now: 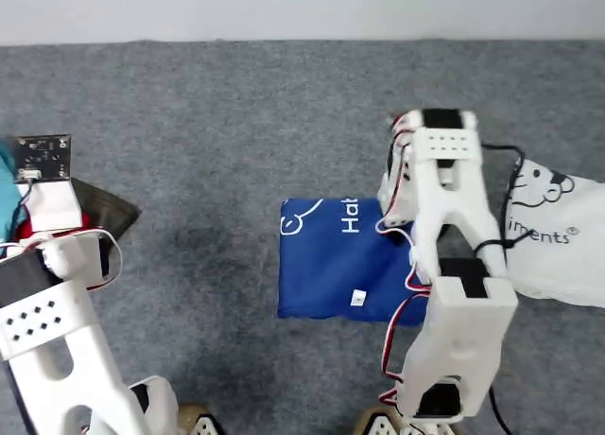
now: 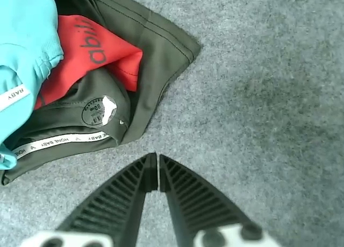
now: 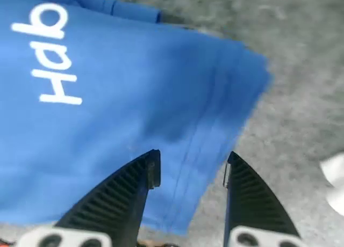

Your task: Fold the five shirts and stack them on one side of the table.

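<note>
A folded blue shirt (image 1: 326, 265) with white print lies at the table's middle. My right gripper (image 3: 192, 169) hangs open just above the blue shirt (image 3: 107, 123), near its side edge, with nothing between the fingers. A white shirt (image 1: 558, 236) with a printed figure lies at the right. At the far left is a heap of a dark olive shirt (image 2: 156, 48), a red shirt (image 2: 91, 59) and a teal shirt (image 2: 27, 37). My left gripper (image 2: 157, 172) is shut and empty over bare surface, just short of the olive shirt's edge.
The grey felt-like tabletop (image 1: 208, 123) is bare across the back and between the heap (image 1: 104, 208) and the blue shirt. The right arm (image 1: 444, 217) covers the blue shirt's right part in the high view.
</note>
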Robot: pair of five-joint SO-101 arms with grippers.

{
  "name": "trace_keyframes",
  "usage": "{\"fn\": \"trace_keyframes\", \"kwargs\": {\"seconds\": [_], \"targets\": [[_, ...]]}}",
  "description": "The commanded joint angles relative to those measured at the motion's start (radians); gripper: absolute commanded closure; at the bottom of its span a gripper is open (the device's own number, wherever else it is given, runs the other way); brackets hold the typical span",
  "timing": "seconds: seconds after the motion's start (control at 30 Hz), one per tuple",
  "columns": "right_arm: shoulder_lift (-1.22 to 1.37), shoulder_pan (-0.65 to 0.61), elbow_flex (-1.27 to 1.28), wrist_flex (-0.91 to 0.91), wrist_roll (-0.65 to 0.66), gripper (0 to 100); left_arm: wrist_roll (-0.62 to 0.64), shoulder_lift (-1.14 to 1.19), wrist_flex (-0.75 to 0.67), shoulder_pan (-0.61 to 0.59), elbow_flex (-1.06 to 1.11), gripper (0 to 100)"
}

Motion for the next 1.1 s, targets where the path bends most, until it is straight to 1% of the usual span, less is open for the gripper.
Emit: {"fn": "trace_keyframes", "kwargs": {"seconds": [0.0, 0.17, 0.27, 0.37, 0.47, 0.5, 0.57, 0.7, 0.83, 0.93, 1.07], "targets": [[0.025, -0.001, 0.037, -0.064, -0.012, 79.6, -0.009, -0.025, -0.009, -0.005, -0.005, 99], [0.122, 0.001, 0.052, -0.113, -0.012, 80.8, -0.009, -0.020, 0.002, -0.005, -0.005, 99], [0.170, -0.004, 0.052, -0.128, -0.012, 88.0, -0.009, -0.020, 0.003, -0.005, -0.005, 99], [0.183, 0.005, 0.051, -0.120, -0.011, 98.9, -0.009, -0.020, 0.003, -0.005, -0.005, 99], [0.170, 0.036, 0.051, -0.110, 0.002, 98.9, -0.009, -0.020, 0.003, -0.005, -0.005, 99], [0.163, 0.051, 0.051, -0.110, 0.029, 99.1, -0.009, -0.020, 0.003, -0.005, -0.005, 99], [0.151, 0.082, 0.049, -0.116, 0.144, 98.9, -0.009, -0.021, 0.003, -0.005, -0.005, 99], [0.125, 0.140, 0.048, -0.173, 0.486, 98.9, -0.009, -0.026, 0.003, -0.005, -0.005, 99], [0.056, 0.140, 0.048, -0.211, 0.789, 98.9, -0.009, -0.026, 0.003, -0.005, 0.005, 99], [-0.025, 0.110, 0.048, -0.240, 0.930, 98.9, -0.011, -0.026, 0.003, -0.005, 0.035, 99], [-0.122, 0.079, 0.048, -0.318, 1.049, 99.0, -0.011, -0.026, 0.003, -0.005, 0.051, 99]]}}
